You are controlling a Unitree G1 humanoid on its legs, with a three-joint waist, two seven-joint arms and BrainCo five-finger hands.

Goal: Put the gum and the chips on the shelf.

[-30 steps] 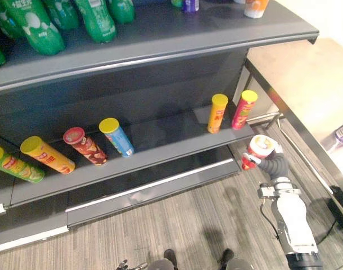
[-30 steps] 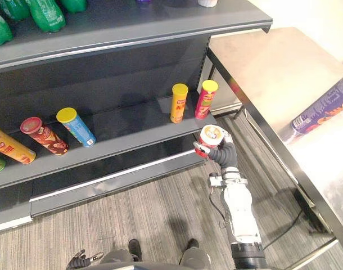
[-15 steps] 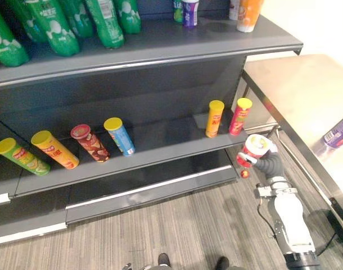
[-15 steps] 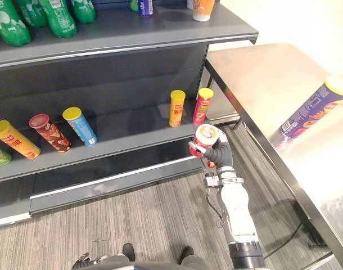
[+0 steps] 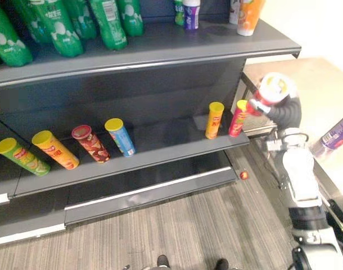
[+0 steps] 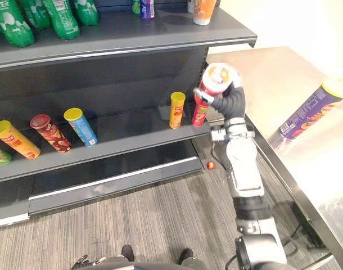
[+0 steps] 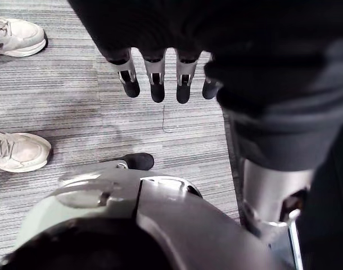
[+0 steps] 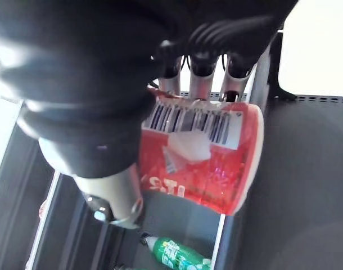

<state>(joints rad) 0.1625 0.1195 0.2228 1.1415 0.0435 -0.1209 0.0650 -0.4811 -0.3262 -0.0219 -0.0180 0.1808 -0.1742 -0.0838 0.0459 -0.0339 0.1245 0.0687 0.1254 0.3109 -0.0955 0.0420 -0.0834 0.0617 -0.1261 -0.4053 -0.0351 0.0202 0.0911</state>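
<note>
Raised beside the shelf [image 6: 138, 133], right robot hand [image 6: 231, 102] stays curled round the red gum tub [image 6: 216, 80].

This is looking like a shop: a dark metal shelf unit [image 5: 160, 40] is carrying rows of green bottles [image 5: 59, 28] on its upper board and colourful chip tubes [image 5: 120, 136] on the board below. Grey carpet [image 5: 177, 225] is covering the floor, and a steel tabletop [image 6: 272, 79] is sitting beside the shelving.
</note>
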